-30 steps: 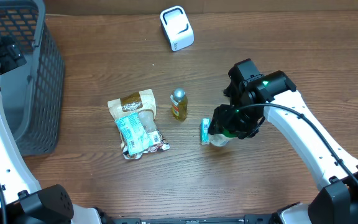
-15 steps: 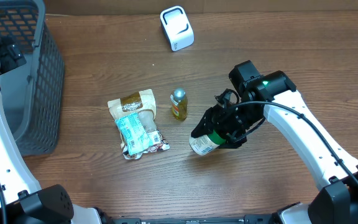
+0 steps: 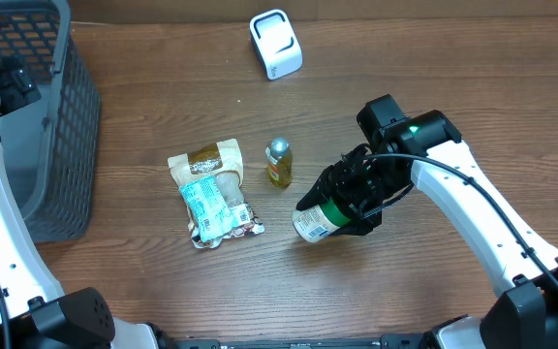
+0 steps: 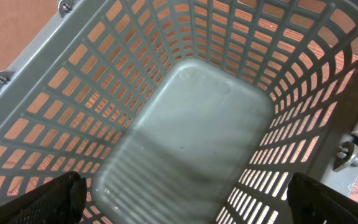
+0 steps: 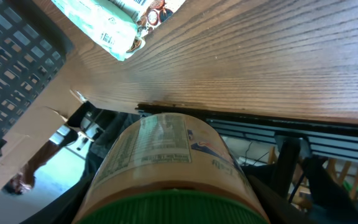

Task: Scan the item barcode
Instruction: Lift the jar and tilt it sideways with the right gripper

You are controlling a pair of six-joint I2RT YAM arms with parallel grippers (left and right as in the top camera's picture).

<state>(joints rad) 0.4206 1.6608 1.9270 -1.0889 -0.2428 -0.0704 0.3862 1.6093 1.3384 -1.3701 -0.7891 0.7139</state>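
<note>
My right gripper (image 3: pixel 345 202) is shut on a jar (image 3: pixel 312 221) with a green lid and a pale printed label. It holds the jar on its side above the table, base pointing left. In the right wrist view the jar (image 5: pixel 166 149) fills the space between the fingers (image 5: pixel 273 190), fine print facing up; I cannot make out a barcode. A white scanner (image 3: pixel 276 44) stands at the table's far edge, well away from the jar. My left gripper (image 4: pixel 185 202) hangs open over the grey basket (image 4: pixel 191 124) with nothing between its fingers.
The grey basket (image 3: pixel 66 116) stands at the table's left end. A snack bag (image 3: pixel 211 194) lies left of the jar, and a small amber bottle (image 3: pixel 278 163) stands beside it. The table's front edge (image 5: pixel 247 115) runs well clear of the held jar.
The right gripper has lifted the jar off the table and tipped it onto its side, carrying it a little to the left. The left arm has not moved.
</note>
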